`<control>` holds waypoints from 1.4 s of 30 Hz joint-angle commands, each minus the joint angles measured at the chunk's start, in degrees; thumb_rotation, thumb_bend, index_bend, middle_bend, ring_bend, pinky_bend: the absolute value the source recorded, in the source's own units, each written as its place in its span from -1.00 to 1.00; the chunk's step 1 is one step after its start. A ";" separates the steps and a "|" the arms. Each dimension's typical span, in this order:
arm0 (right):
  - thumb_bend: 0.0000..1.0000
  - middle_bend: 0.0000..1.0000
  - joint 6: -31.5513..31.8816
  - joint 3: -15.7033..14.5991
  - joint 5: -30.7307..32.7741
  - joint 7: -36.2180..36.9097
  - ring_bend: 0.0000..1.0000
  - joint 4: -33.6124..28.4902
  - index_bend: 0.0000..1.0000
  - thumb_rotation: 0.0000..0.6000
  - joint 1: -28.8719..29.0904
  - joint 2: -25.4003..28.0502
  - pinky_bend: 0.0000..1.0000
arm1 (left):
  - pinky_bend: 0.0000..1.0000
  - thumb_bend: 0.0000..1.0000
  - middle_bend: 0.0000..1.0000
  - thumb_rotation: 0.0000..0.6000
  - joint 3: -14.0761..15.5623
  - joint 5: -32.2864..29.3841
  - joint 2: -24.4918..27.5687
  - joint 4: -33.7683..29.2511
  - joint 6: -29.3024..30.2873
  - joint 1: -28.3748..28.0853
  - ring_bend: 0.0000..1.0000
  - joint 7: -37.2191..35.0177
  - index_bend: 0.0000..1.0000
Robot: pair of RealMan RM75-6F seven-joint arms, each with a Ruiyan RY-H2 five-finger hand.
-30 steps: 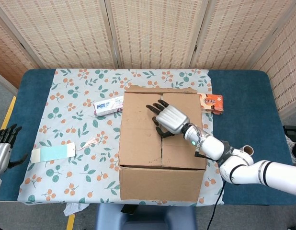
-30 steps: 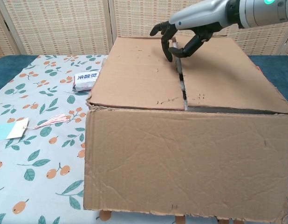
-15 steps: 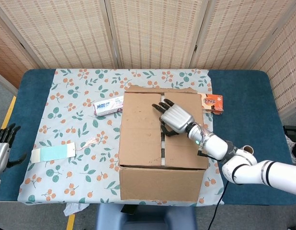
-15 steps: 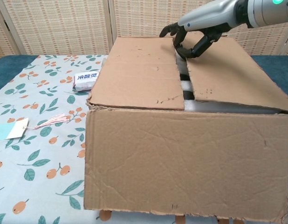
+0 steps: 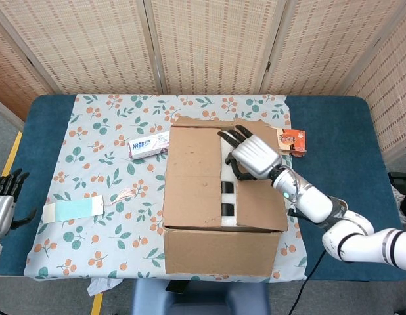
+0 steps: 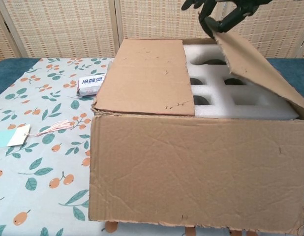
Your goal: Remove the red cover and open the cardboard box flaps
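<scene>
The cardboard box (image 5: 216,252) (image 6: 191,172) stands mid-table. Its left flap (image 5: 193,177) (image 6: 147,73) lies flat. My right hand (image 5: 254,156) (image 6: 225,12) grips the inner edge of the right flap (image 5: 261,200) (image 6: 260,69) and holds it tilted up. Under it shows white foam (image 5: 228,180) (image 6: 216,93) with dark round holes. My left hand (image 5: 2,203) hangs at the far left off the table, fingers apart and holding nothing. No red cover shows in either view.
A white toothpaste carton (image 5: 149,146) (image 6: 90,84) lies left of the box. A pale blue card (image 5: 73,210) with a tassel lies further left. An orange packet (image 5: 292,140) sits at the box's back right. A floral cloth (image 5: 104,125) covers the blue table.
My right hand has risen and moved right, lifting the right flap from flat to steeply tilted. The gap between the flaps has widened and bared the foam. The left hand stayed put.
</scene>
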 commanded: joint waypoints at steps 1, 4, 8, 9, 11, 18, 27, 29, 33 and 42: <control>0.45 -0.92 3.05 0.44 -1.55 0.76 -1.00 -3.16 0.20 -0.06 -2.47 3.39 -1.00 | -1.00 -0.21 -0.98 1.00 -0.05 0.11 -0.28 0.21 0.36 0.01 -1.00 0.50 -1.00; 0.45 -0.92 5.71 0.54 -2.93 1.56 -1.00 -6.08 0.20 -0.06 -4.91 6.73 -1.00 | -1.00 -0.21 -0.98 1.00 0.00 0.23 -0.68 0.31 0.60 -0.04 -1.00 1.67 -1.00; 0.45 -0.93 9.70 0.31 -5.61 3.21 -1.00 -9.74 0.20 -0.06 -9.01 11.21 -1.00 | -1.00 -0.21 -0.98 1.00 0.42 0.50 -1.71 0.49 0.02 -0.47 -1.00 4.17 -1.00; 0.45 -0.92 10.56 0.16 -6.24 3.65 -1.00 -10.35 0.20 -0.06 -10.00 12.11 -1.00 | -1.00 -0.21 -0.98 1.00 0.52 0.53 -1.94 0.58 -0.17 -0.58 -1.00 4.73 -1.00; 0.45 -0.92 12.62 -0.33 -7.85 4.84 -1.00 -11.52 0.20 -0.07 -12.47 14.04 -1.00 | -1.00 -0.21 -0.98 1.00 0.59 0.50 -2.42 0.75 -0.35 -0.75 -1.00 5.92 -1.00; 0.46 -0.93 19.64 -2.19 -14.01 11.27 -1.00 -11.91 0.20 -0.06 -20.96 18.69 -1.00 | -1.00 -0.21 -0.98 1.00 0.56 0.14 -3.66 1.06 -0.45 -1.00 -1.00 9.10 -1.00; 0.47 -0.93 24.95 -4.36 -20.72 22.96 -1.00 -4.69 0.18 -0.07 -28.87 18.98 -1.00 | -1.00 -0.21 -0.98 1.00 0.82 -0.47 -5.18 1.83 -2.38 -1.86 -1.00 12.16 -1.00; 0.47 -0.93 26.03 -4.79 -22.16 25.08 -1.00 -2.96 0.17 -0.06 -30.26 18.57 -1.00 | -1.00 -0.21 -0.98 1.00 0.92 -0.53 -5.46 2.03 -2.76 -2.01 -1.00 12.51 -1.00; 0.47 -0.94 27.24 -5.55 -24.24 27.50 -1.00 -0.06 0.17 -0.07 -32.28 17.48 -1.00 | -1.00 -0.21 -0.98 1.00 1.04 -0.31 -5.75 2.30 -2.87 -2.19 -1.00 12.47 -1.00; 0.50 -1.00 29.75 -5.56 -26.92 29.90 -1.00 4.91 0.00 0.06 -34.55 12.62 -1.00 | -1.00 -0.21 -0.98 1.00 1.08 1.37 -4.65 1.04 -1.36 -2.31 -1.00 9.17 -1.00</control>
